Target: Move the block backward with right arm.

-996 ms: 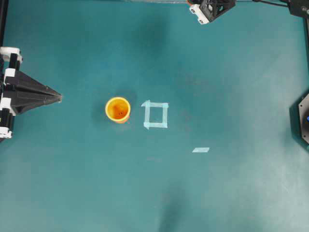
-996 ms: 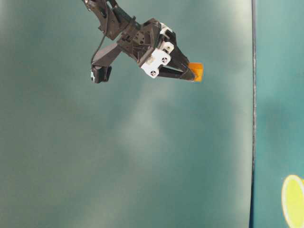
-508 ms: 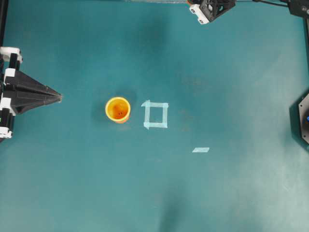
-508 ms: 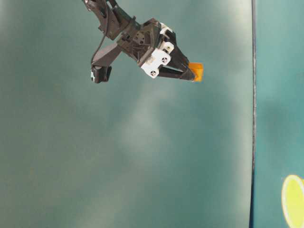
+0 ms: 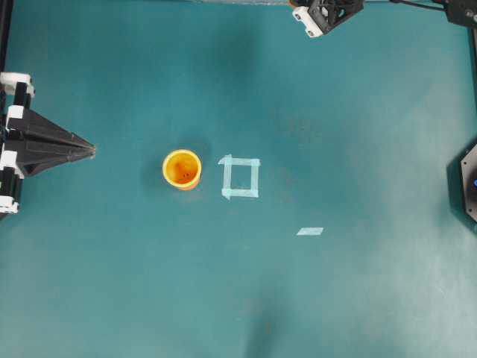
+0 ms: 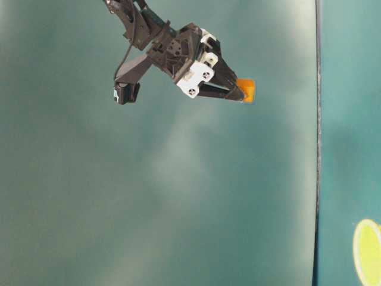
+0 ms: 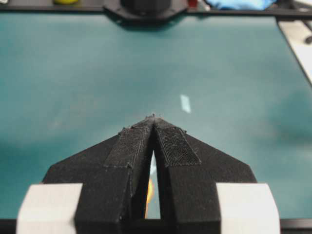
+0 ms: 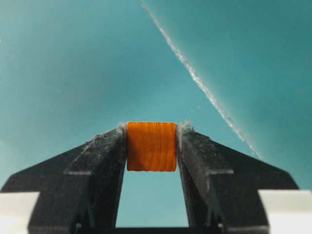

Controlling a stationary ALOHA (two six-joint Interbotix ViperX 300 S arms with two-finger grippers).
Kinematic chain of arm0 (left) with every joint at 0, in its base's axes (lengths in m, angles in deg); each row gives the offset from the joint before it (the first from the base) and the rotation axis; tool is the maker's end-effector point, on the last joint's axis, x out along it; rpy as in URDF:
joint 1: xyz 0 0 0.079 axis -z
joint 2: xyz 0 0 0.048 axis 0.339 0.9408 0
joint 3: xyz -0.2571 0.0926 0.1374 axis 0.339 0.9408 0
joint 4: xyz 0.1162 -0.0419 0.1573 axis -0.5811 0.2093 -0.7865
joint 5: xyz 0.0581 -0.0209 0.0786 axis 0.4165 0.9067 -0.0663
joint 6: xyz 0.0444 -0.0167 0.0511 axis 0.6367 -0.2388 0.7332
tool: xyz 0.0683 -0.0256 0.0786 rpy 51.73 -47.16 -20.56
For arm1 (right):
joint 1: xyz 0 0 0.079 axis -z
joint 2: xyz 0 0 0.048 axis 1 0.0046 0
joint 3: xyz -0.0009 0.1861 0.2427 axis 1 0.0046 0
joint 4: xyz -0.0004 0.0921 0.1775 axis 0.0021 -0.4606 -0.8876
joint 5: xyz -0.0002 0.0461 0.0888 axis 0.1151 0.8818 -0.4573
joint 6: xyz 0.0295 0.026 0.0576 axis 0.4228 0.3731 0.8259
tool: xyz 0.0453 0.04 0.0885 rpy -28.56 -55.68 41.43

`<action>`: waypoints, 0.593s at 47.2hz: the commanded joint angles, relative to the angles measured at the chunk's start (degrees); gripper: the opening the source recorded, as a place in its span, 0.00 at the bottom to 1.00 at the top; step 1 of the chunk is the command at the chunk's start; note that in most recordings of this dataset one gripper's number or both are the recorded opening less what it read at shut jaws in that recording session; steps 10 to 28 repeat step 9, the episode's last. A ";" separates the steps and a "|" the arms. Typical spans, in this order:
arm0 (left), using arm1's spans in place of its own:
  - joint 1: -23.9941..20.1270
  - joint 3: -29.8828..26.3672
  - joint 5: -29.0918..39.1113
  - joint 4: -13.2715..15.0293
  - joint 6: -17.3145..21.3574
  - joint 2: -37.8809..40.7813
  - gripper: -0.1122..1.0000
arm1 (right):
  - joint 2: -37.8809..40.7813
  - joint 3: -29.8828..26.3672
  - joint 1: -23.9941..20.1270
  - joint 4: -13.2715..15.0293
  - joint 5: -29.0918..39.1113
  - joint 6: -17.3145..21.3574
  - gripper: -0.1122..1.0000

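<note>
Right gripper point(image 8: 151, 127) at table's far edge, jaws clamping orange block point(image 8: 151, 146), left gripper point(image 7: 154, 118) parked, jaws closed.

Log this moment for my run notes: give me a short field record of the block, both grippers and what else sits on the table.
block: orange block, clamped between the fingers of the right gripper
right gripper: shut on the block, at the far top edge in the overhead view
left gripper: left gripper shut, holding nothing, at the table's left side
cup: orange cup, upright, left of the tape square
tape strip, lying apart from the square
</note>
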 commanded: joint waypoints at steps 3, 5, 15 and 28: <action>0.09 -1.85 -0.35 -0.09 0.00 0.09 0.11 | -0.88 -0.97 0.09 0.18 -0.35 0.09 0.46; 0.09 -1.85 -0.35 -0.09 0.00 0.18 0.11 | -0.79 -0.97 0.09 0.18 -0.35 0.09 0.46; 0.09 -1.85 -0.35 -0.09 0.00 0.09 0.11 | -0.79 -0.97 0.09 0.18 -0.26 0.09 0.46; 0.09 -1.85 -0.35 -0.09 0.00 0.09 0.11 | -0.79 -0.97 0.09 0.18 -0.26 0.09 0.46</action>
